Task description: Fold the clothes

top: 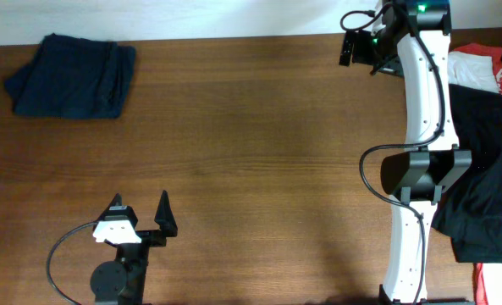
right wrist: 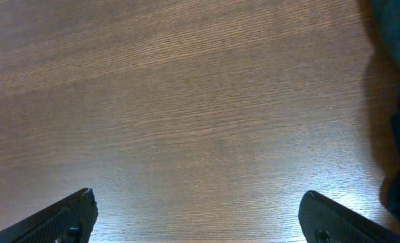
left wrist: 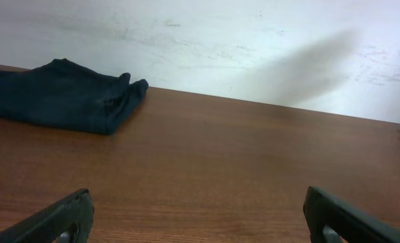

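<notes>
The folded dark navy garment [top: 71, 74] lies at the table's far left corner and also shows in the left wrist view [left wrist: 65, 101]. A black garment [top: 488, 169] lies in a heap at the right edge, partly under my right arm. A red-and-white garment [top: 488, 72] lies behind it. My left gripper [top: 140, 213] is open and empty near the front edge, its fingers [left wrist: 200, 216] wide over bare wood. My right gripper [top: 361, 47] is at the far right back, open and empty [right wrist: 200, 216] above bare wood. Dark cloth [right wrist: 398, 67] shows at its right.
The brown wooden table [top: 251, 152] meets a white wall [left wrist: 253, 47] at the back. My white right arm [top: 424, 169] runs along the right side over the black garment. A bit of red cloth [top: 496, 284] shows at the front right corner.
</notes>
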### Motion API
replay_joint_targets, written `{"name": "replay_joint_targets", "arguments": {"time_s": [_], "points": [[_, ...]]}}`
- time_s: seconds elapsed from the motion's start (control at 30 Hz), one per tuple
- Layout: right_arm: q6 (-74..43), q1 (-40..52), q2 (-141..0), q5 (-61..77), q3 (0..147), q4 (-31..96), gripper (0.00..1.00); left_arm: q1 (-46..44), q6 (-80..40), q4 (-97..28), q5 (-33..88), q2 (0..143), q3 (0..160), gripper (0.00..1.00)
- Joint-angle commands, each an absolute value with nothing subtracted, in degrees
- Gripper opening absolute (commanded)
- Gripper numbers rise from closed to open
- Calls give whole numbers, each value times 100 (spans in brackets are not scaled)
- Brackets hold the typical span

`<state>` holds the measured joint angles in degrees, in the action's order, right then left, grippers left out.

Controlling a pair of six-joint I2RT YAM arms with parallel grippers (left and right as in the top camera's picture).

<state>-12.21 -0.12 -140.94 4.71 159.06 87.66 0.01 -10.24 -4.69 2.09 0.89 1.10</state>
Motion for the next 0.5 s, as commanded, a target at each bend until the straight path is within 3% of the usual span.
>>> {"name": "replay_joint_targets", "arguments": {"time_s": [0.0, 0.33, 0.47], "points": [[-1247, -3, -14042, 403, 15944, 8766, 99, -23, -932, -449, 167, 30, 47, 99], [-1249, 3, -14020, 403, 15944, 8766, 99, -23, -932, -449, 167, 30, 47, 99], [-1247, 86, -13214, 401, 15944, 8766, 98, -23, -932, -449, 167, 30, 47, 99]]}}
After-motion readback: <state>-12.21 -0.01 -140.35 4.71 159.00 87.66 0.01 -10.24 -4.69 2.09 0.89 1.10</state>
